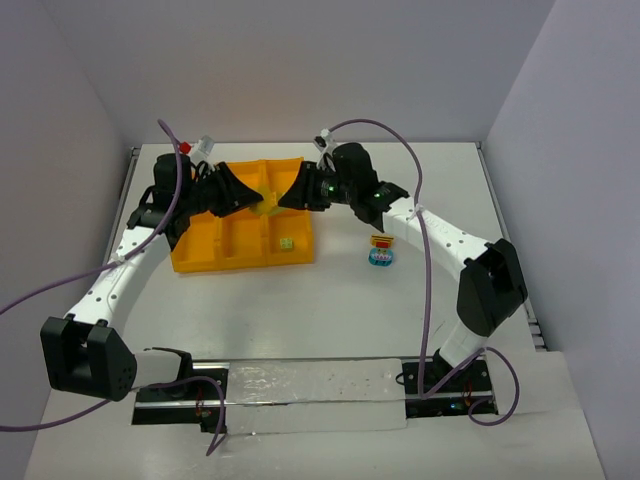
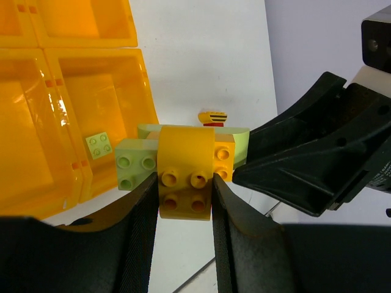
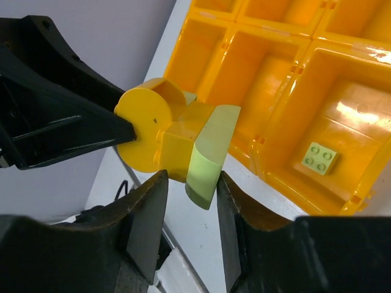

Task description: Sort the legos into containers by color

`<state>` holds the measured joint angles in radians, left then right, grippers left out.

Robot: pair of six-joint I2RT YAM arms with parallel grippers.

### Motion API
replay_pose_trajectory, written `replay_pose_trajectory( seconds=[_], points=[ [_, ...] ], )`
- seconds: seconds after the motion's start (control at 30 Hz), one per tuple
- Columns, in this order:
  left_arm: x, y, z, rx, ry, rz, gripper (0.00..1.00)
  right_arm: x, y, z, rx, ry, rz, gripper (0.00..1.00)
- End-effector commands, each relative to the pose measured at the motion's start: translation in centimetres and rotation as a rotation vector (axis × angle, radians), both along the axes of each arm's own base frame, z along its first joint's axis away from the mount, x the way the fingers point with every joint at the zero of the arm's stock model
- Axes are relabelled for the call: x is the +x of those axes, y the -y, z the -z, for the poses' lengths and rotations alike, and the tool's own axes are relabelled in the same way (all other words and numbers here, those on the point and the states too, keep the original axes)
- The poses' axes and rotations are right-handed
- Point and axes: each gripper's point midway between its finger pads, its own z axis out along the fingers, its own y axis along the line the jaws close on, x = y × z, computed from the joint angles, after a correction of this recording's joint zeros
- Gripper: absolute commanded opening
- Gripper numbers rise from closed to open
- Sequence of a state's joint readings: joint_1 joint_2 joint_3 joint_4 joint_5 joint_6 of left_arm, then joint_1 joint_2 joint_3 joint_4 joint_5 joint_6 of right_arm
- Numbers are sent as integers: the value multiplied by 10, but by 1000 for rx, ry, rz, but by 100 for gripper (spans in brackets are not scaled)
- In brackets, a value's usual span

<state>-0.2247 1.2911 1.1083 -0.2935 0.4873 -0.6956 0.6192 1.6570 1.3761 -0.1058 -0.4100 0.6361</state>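
- Presently, a cluster of joined bricks (image 1: 268,204) is held in the air over the far part of the orange-yellow tray (image 1: 200,255), between the two grippers, which meet there tip to tip.
- The jaws of the left gripper (image 2: 183,204) are clenched on the yellow brick (image 2: 183,183) of that cluster, one finger pressed against each side.
- The jaws of the right gripper (image 3: 189,198) are closing on the lime green curved piece (image 3: 208,152), which is joined to the yellow part.
- A lime green studded brick (image 2: 135,165) is seen stuck to the side of the yellow brick, outside the left jaws.
- A single small lime green brick (image 1: 287,243) lies studs up in the near right compartment of the tray.
- A small stack (image 1: 381,251), red and yellow over light blue, stands on the white worktop (image 1: 330,320), apart from the tray on its right.
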Motion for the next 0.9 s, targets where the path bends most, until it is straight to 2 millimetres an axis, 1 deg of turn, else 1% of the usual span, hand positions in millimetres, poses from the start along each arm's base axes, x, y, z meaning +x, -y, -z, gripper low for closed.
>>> replay_pose_trajectory(
  seconds=[0.0, 0.07, 0.17, 0.23, 0.37, 0.6, 0.7, 0.87],
  points=[
    [1, 2, -16, -38, 59, 37, 0, 13, -1, -29, 118, 42, -6, 37],
    [0, 2, -15, -39, 56, 42, 0, 14, -2, -28, 137, 34, -16, 30],
    [0, 2, -14, -42, 57, 49, 0, 14, -2, -28, 149, 30, -22, 23],
    [0, 2, -14, -45, 57, 51, 0, 14, -4, -27, 154, 29, -36, 22],
    [0, 2, -13, -46, 54, 52, 0, 14, -7, -26, 154, 25, -53, 29],
    [-1, 5, -11, -56, 52, 69, 0, 17, -11, -20, 148, 11, -58, 33],
    [-2, 5, -11, -58, 52, 72, 0, 19, -12, -19, 147, 7, -60, 37],
    [-2, 5, -15, -61, 61, 74, 0, 21, -13, -15, 141, 1, -59, 37]
  ],
)
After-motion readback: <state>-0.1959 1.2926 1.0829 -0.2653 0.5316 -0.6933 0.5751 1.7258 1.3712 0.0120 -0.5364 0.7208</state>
